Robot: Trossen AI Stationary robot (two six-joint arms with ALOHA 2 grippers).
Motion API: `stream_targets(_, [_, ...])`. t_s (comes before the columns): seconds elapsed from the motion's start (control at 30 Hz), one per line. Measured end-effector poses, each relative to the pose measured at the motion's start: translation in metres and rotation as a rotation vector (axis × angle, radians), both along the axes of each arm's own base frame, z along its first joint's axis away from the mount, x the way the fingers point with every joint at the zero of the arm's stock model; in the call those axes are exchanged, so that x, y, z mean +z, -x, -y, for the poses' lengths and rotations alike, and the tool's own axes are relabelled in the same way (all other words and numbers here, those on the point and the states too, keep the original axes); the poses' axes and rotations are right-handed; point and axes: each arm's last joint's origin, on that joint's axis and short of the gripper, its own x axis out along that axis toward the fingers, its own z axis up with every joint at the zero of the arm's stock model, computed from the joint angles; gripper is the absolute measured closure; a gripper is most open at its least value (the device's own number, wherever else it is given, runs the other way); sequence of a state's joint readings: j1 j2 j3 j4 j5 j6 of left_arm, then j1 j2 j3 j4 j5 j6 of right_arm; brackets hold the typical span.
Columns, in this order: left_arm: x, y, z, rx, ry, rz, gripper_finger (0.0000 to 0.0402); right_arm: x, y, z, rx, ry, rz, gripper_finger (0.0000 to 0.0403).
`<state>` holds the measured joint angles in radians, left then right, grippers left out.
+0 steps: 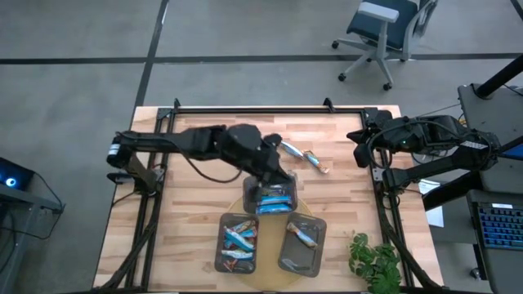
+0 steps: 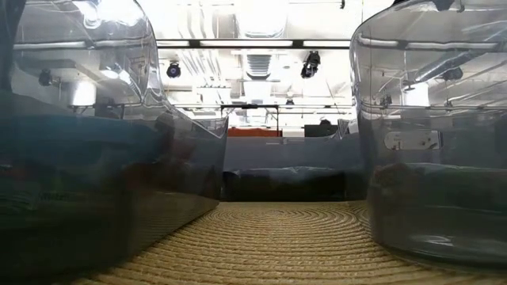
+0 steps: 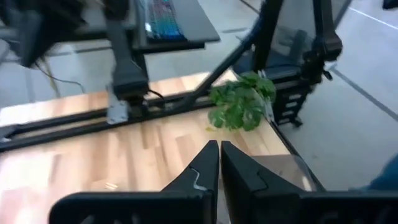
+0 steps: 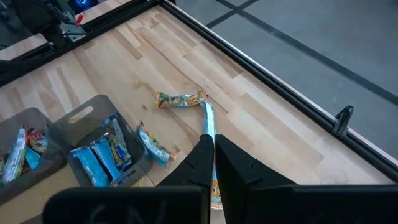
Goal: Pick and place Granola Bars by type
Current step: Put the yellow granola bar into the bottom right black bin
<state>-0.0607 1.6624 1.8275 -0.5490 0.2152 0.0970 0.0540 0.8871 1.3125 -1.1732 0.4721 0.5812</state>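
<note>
- The wooden table (image 1: 343,212) carries three grey trays on a round woven mat (image 2: 277,237); the low view shows only blurred tray walls, contents unreadable.
- The left arm hides part of the top tray (image 1: 274,198) of blue Granola Bars (image 1: 274,204).
- Left gripper (image 3: 219,163): fingers pressed together, holding nothing visible, above that tray.
- Right gripper (image 4: 210,155): closed and empty at the table's right edge, partly hiding a loose bar (image 4: 208,118).
- Another loose bar (image 4: 180,99) lies just beside it.

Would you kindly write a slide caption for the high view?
Left claw shut over the tray of blue bars; several bars lie loose on the table.
</note>
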Motion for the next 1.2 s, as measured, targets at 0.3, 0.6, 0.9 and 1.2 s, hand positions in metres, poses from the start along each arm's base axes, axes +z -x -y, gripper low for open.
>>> stream_targets(0.3, [0.028,0.032,-0.024,0.070,-0.008,0.061,0.0402,-0.002,0.000,0.000,0.004,0.005,-0.010,0.0394])
stream_targets(0.6, [0.030,0.055,-0.058,0.217,-0.002,0.101,0.0402,-0.003,-0.002,0.000,0.006,0.006,-0.017,0.0394])
stream_targets(0.9, [-0.011,0.094,-0.072,0.308,0.093,0.248,0.0401,-0.003,-0.002,0.000,0.011,0.011,-0.021,0.0394])
stream_targets(1.2, [-0.056,0.143,-0.068,0.409,0.169,0.308,0.0401,-0.004,-0.003,0.000,0.009,0.010,-0.024,0.0394])
